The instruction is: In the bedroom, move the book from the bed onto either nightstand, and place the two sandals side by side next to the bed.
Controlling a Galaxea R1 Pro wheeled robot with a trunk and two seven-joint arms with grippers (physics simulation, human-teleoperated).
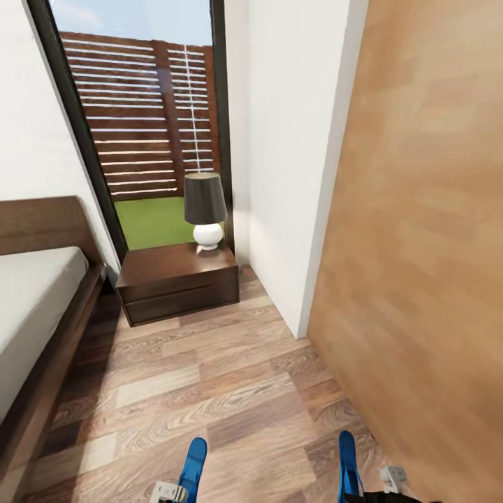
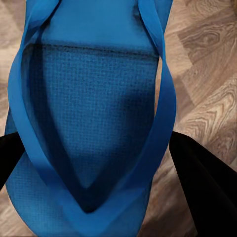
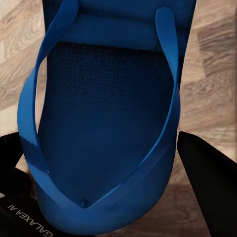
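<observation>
Two bright blue flip-flop sandals, one in each claw, ride low over the wood-plank floor (image 1: 209,377).

Left gripper (image 2: 94,163) is clenched on the left blue sandal (image 2: 94,98), its black fingers (image 2: 202,182) flanking the sole; right gripper (image 3: 106,168) grasps the right blue sandal (image 3: 108,108) likewise. Ahead on the left stands the large low bed (image 1: 35,307) with dark brown frame and pale mattress; beside its headboard, the dark brown two-drawer nightstand (image 1: 178,279) carries a white-based lamp with a dark shade (image 1: 205,209).
</observation>
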